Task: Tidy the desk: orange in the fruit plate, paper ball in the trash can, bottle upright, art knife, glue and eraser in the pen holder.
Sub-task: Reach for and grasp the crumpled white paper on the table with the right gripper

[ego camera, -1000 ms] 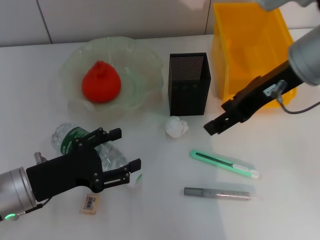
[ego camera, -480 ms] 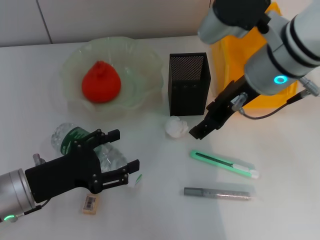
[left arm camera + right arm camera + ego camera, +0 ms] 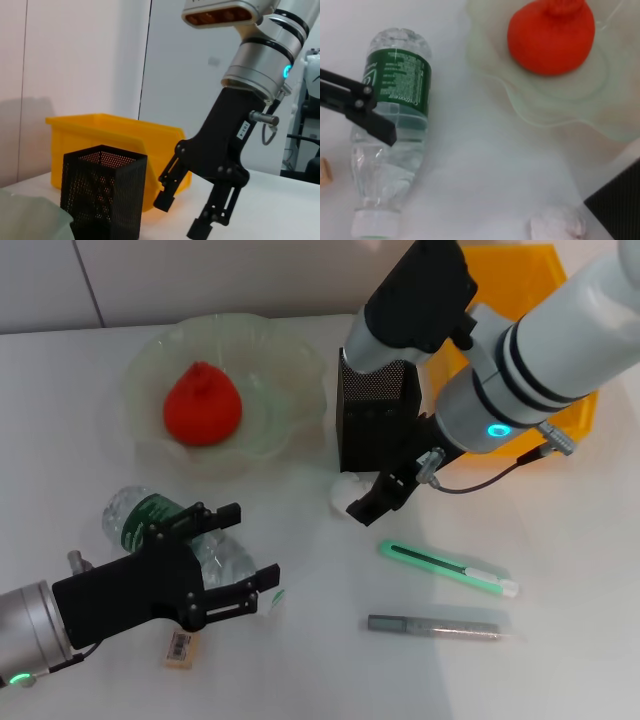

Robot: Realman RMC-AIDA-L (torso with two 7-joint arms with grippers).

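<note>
The orange (image 3: pixel 202 405) lies in the pale green fruit plate (image 3: pixel 290 350). A white paper ball (image 3: pixel 345 490) rests on the desk in front of the black mesh pen holder (image 3: pixel 372 425). My right gripper (image 3: pixel 377 496) hangs open right over the ball, its fingers (image 3: pixel 164 200) spread. The clear bottle (image 3: pixel 148 514) lies on its side, and my left gripper (image 3: pixel 250 545) is open above it. A green art knife (image 3: pixel 448 568), the grey glue stick (image 3: pixel 437 626) and the eraser (image 3: pixel 181 648) lie flat on the desk.
The yellow trash can (image 3: pixel 520 280) stands at the back right, partly hidden by my right arm. In the right wrist view the bottle (image 3: pixel 395 100), the paper ball (image 3: pixel 557 225) and the orange (image 3: pixel 551 35) show from above.
My right arm has swung left and down from the yellow bin to just over the paper ball. The left gripper has barely shifted at the bottle.
</note>
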